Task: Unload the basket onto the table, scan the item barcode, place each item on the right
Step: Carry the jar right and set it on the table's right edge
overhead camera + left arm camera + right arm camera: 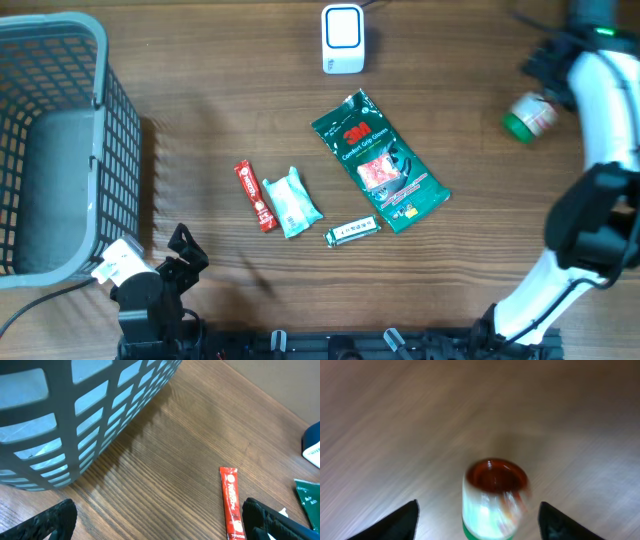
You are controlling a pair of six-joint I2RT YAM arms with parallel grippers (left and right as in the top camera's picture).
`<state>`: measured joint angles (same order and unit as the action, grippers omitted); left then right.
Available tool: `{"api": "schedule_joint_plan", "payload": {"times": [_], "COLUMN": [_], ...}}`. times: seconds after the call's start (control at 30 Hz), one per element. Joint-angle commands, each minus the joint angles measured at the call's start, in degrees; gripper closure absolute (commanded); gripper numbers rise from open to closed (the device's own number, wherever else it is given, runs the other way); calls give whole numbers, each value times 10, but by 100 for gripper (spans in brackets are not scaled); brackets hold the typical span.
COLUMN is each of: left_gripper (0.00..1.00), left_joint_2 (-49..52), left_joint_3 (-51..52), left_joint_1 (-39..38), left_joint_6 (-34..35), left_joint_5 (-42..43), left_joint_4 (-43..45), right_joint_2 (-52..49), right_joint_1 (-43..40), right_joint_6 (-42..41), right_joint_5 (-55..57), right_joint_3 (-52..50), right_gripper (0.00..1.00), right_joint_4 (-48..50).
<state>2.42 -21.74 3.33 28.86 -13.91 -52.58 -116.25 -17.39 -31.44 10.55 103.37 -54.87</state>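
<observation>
Scanning task, at the pick-up stage as judged from the present layout. The right gripper (477, 506) hangs over a small bottle (528, 117) with a green cap, at the right side of the table (450, 285) and well apart from the scanner (342, 38), which stands at the far edge. In the right wrist view the fingers (400, 522) stand wide on either side of the bottle with bare wood showing between each of them and it, so nothing is gripped. That view is blurred, and whether the bottle lies flat or tilts cannot be told with certainty, though from overhead it appears to lie on its side. The left gripper (157, 527) is spread fully and empty, low at the near edge beside the basket (100, 60), with the red stick sachet (231, 502) just ahead of it. A green packet (380, 160), a pale teal pouch (292, 203) and a small wrapped bar (353, 232) lie at mid-table, none of them touched. The bottle is taken to be the item in hand. The next move calls for closing on its body with a centred grip, lifting clear, carrying it across to the scanner and turning it until the label's barcode faces the window. A round bottle may roll from an off-centre pinch.
</observation>
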Motion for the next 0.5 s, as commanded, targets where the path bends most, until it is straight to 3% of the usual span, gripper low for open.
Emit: {"api": "schedule_joint_plan", "payload": {"times": [0.0,0.07,0.13,0.17,0.2,0.27,0.47], "left_gripper": [0,0,0,0,0,0,0], "left_joint_2": [-2,-2,-2,-2,-2,-2,-2], "left_joint_3": [4,4,4,4,4,4,4], "left_joint_1": [-2,-2,-2,-2,-2,-2,-2], "left_joint_6": [5,5,5,5,5,5,5], "left_joint_5": [-9,-9,-9,-9,-9,-9,-9], "left_joint_4": [2,2,2,2,2,2,2], "right_joint_2": [-42,-73,-89,-89,-89,-89,-85], "right_joint_1": [-103,-175,-206,-208,-207,-202,-199], "right_joint_6": [17,21,49,60,59,57,30], "right_joint_5": [-83,-126,-154,-155,-154,-151,-149], "right_joint_3": [-10,-10,-11,-11,-11,-11,-7], "right_gripper": [20,33,35,28,14,0,0], "right_joint_4": [-5,-24,-38,-41,-41,-43,-50]}}
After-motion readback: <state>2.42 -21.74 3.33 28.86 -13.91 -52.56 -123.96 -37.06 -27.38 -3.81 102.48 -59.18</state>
